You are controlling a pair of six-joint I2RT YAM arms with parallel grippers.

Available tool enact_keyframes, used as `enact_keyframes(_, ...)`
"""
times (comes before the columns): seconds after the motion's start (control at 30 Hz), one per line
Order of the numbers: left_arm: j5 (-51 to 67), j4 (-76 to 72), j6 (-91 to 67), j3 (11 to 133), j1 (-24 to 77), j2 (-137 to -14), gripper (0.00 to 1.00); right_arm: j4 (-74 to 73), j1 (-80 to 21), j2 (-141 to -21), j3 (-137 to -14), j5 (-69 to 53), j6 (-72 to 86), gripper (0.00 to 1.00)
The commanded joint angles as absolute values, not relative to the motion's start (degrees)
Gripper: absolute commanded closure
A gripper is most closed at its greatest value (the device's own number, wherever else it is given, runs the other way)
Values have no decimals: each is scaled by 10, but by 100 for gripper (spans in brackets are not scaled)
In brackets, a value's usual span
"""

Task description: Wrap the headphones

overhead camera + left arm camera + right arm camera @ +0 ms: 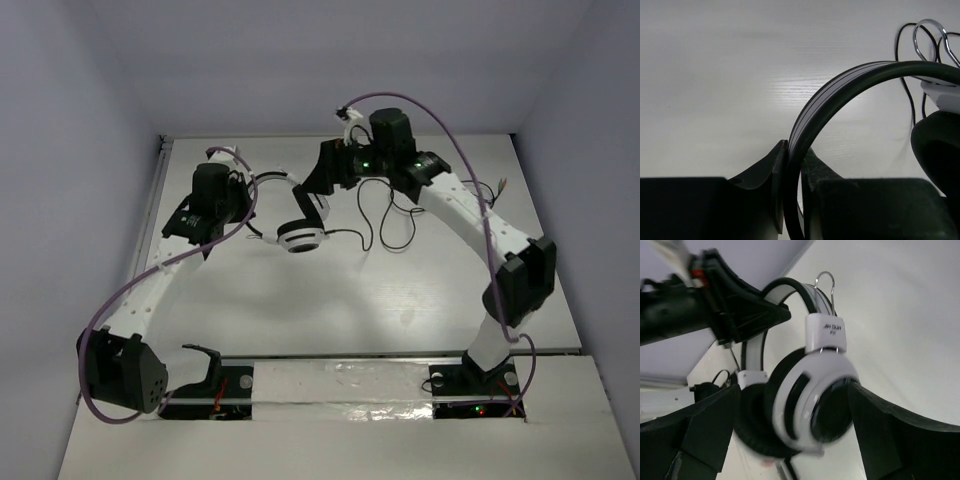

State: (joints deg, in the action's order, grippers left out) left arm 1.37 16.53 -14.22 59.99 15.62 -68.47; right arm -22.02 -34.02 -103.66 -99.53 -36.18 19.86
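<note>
Centrally in the overhead view, just above mid-frame, the headphones (300,232) hang off the table (400,300). Left gripper (794,165) is clamped on the headband; right gripper (795,415) stands spread around the earcups. Their thin black cable (385,225) trails rightward.

— What do you make of the headphones (810,395)?

— You see glossy white plastic on the earcup shell, matt black padding around it, and a bright polished metal wire loop (826,285) above the slider. The headband (840,95) looks smooth, dark and faintly ribbed along its edge.

— And the cable (375,225)?

— Thin, black; you can't tell its finish. The left gripper (792,165) fingers look like matt black plastic, the right gripper (790,435) the same.

— The table (715,75)?

— Pale, with a fine grain and a soft sheen.
</note>
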Motion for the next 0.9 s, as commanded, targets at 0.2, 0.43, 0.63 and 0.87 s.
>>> enact_keyframes(0.2,81,125,-192,649,59,-709,100,-59,-323,-764,-869,-219,175,10)
enact_keyframes(0.43,150,123,-242,706,40,-714,100,97,-323,-630,-603,-142,200,100)
enact_keyframes(0.63,192,142,-258,765,28,-720,100,115,-323,-649,-521,-226,171,12)
enact_keyframes(0.87,246,159,-278,837,16,-738,100,126,-323,-763,-545,-171,106,5)
